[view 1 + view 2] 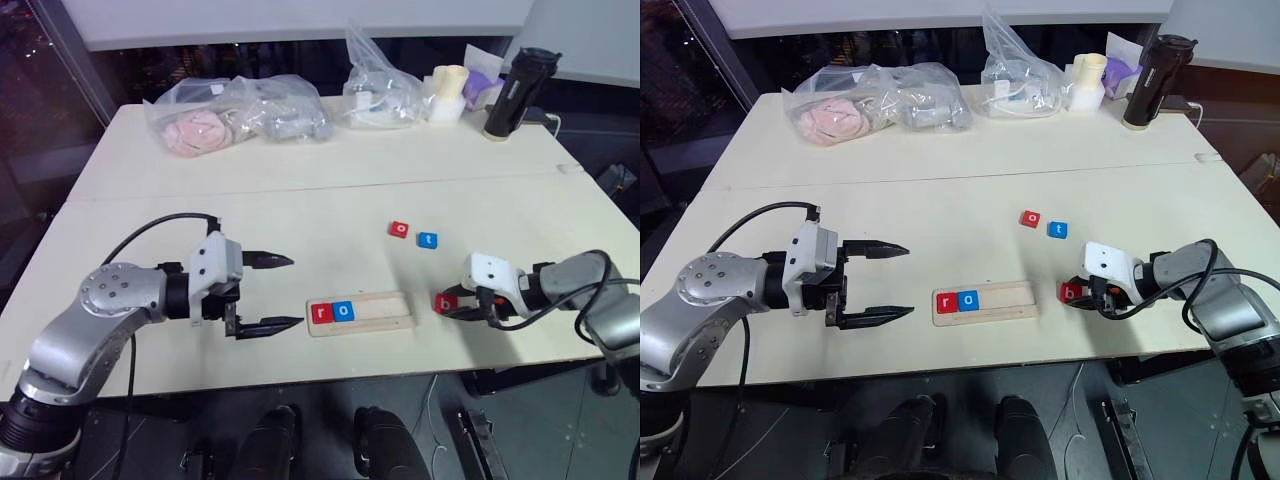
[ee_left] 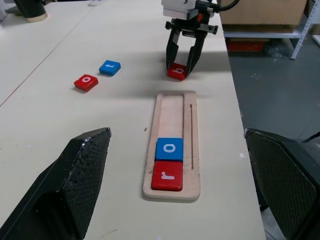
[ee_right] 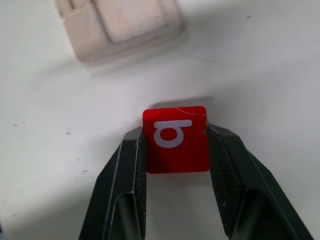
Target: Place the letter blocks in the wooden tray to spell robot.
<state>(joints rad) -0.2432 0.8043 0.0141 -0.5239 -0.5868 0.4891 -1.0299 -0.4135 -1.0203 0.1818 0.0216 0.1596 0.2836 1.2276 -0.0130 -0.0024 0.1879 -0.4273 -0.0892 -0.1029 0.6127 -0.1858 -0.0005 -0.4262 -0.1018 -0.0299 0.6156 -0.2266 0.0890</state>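
Note:
The wooden tray point(image 1: 385, 308) lies near the table's front edge, with a red "r" block point(image 1: 321, 312) and a blue "o" block point(image 1: 343, 311) side by side at its left end. Just right of the tray, my right gripper point(image 1: 458, 306) is shut on a red "b" block point(image 3: 176, 145), both fingers pressed against its sides, and the block is low at the table surface. A red "o" block point(image 1: 399, 229) and a blue "t" block point(image 1: 428, 240) lie loose behind the tray. My left gripper point(image 1: 295, 291) hangs open left of the tray, holding nothing.
Plastic bags of items point(image 1: 235, 115) sit at the back left and another bag point(image 1: 380, 85) at the back middle. A white cup point(image 1: 448, 92) and a black bottle point(image 1: 515, 92) stand at the back right. The table's front edge runs just below the tray.

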